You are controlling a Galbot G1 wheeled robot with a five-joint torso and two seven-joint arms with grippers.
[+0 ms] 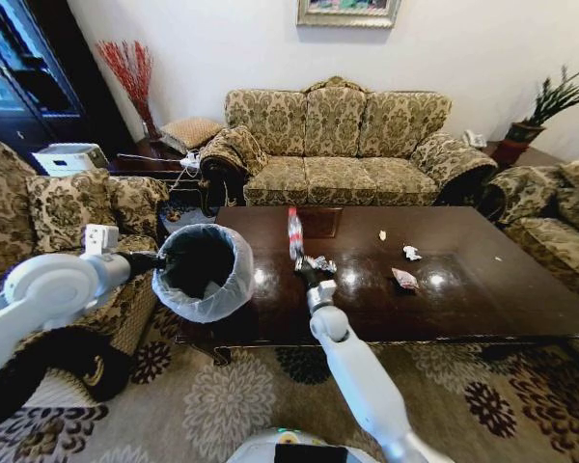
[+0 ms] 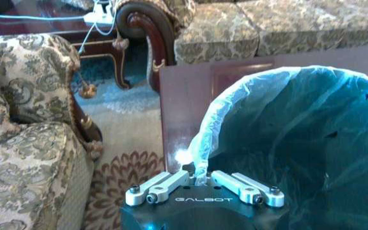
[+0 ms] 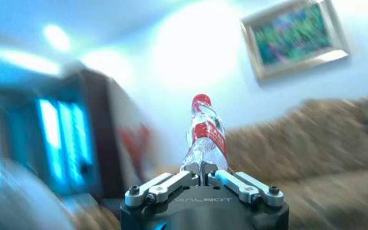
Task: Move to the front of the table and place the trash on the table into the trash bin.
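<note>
Red-capped bottle (image 1: 294,234) in right gripper (image 1: 303,266), left gripper (image 2: 200,181) holding trash bin (image 1: 205,274)

Patterned sofa (image 1: 338,145) against white wall (image 1: 232,39).

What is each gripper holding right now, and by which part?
The right gripper holds a clear red-capped bottle by its bottom end. The left gripper grips the trash bin by its lined rim.
</note>
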